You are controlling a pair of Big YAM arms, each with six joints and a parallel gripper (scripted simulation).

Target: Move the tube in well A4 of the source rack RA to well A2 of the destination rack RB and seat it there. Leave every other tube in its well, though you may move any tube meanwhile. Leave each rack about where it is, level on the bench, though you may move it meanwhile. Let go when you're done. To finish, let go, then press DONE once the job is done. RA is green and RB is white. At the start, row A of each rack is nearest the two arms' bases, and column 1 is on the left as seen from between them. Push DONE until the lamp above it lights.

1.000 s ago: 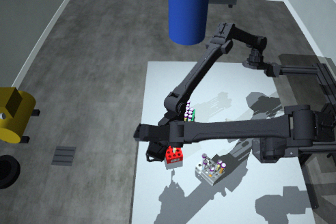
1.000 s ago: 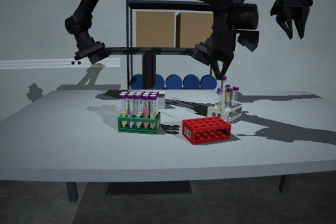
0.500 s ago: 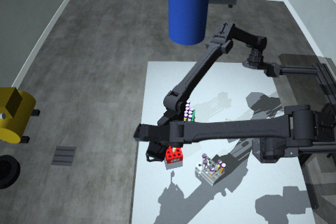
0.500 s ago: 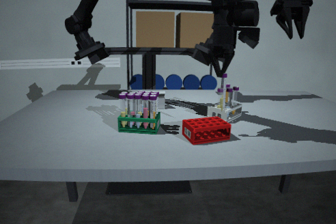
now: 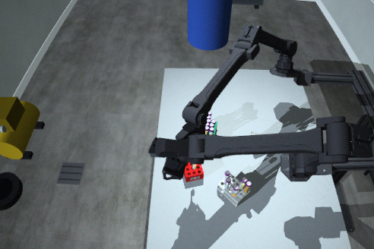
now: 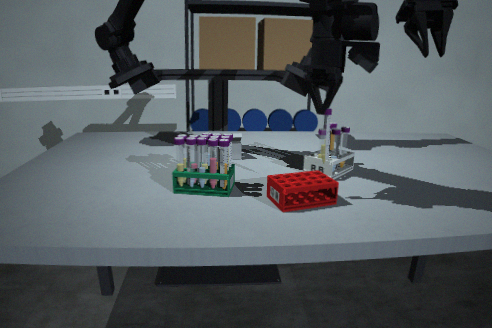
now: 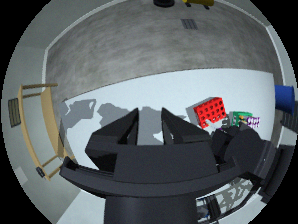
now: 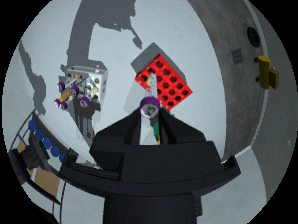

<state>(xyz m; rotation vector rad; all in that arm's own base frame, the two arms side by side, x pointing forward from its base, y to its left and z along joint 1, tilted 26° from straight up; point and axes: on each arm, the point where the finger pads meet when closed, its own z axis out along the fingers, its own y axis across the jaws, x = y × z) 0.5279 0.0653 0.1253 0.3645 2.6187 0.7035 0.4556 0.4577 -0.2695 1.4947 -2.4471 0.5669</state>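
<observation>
My right gripper (image 6: 324,110) (image 8: 149,111) is shut on a purple-capped tube (image 6: 328,120) (image 8: 150,104), which hangs upright; its lower part shows pale yellow. In the right wrist view it overlaps the red rack. My left gripper (image 6: 433,54) (image 7: 150,111) is open and empty, high up, away from the racks. The green rack RA (image 6: 204,191) (image 7: 242,115) (image 5: 216,128) stands level with many purple-capped tubes; its row A is hidden. The white rack RB (image 6: 311,162) (image 5: 226,194) (image 8: 102,80) stands level with several tubes. Its well letters are not readable from above.
An empty red rack (image 5: 194,177) (image 6: 280,185) (image 7: 209,111) (image 8: 172,82) stands between the green and white racks, nearer the exterior camera. A small pale box (image 6: 237,146) stands behind the green rack. The left forearm (image 5: 261,145) crosses above the table and hides the right gripper in the top view.
</observation>
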